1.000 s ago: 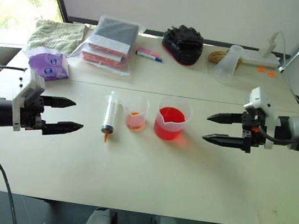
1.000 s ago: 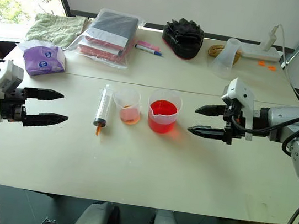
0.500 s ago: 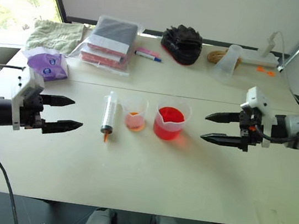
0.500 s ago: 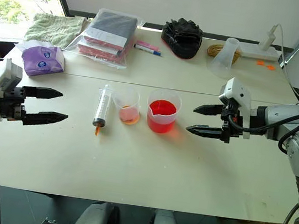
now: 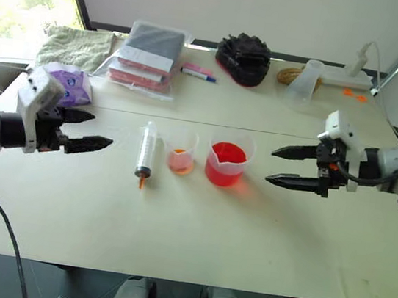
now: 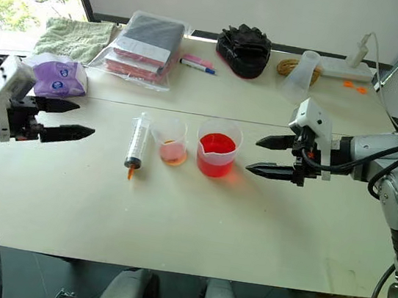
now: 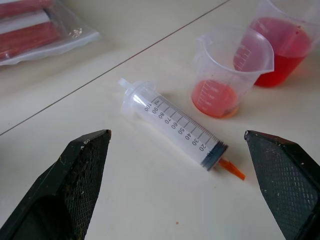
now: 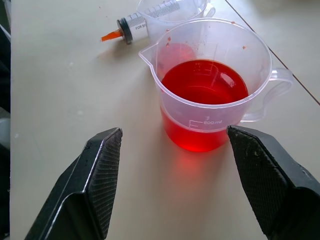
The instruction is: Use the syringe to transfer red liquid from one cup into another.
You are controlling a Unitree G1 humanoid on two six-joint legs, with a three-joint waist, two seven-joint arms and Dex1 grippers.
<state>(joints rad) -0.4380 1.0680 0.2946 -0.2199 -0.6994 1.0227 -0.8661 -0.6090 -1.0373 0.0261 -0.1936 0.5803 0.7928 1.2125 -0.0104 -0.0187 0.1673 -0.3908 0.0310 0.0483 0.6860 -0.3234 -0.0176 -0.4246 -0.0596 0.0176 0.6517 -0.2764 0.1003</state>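
The clear syringe (image 5: pixel 145 153) lies flat on the table, its orange tip toward the table's front edge. To its right stands the smaller cup (image 5: pixel 180 151) with a little pale orange-pink at its bottom. Beside that is the wide beaker (image 5: pixel 227 158) holding red liquid (image 8: pixel 204 89). My left gripper (image 5: pixel 92 129) hovers open to the left of the syringe, fingers pointing at it. My right gripper (image 5: pixel 284 166) hangs open to the right of the beaker. In the left wrist view the syringe (image 7: pixel 176 129) lies between my two fingers' lines, some way ahead.
Along the back of the table lie a green cloth (image 5: pixel 76 46), a purple packet (image 5: pixel 68 86), a bagged stack (image 5: pixel 147 56), a blue-capped pen (image 5: pixel 197 75), a black glove (image 5: pixel 243 57), a frosted cup (image 5: pixel 302 83) and a power strip (image 5: pixel 346 79).
My left gripper has risen and moved toward the back of the table, and turned; its fingers now look closer together in the head views. The right gripper has stayed put.
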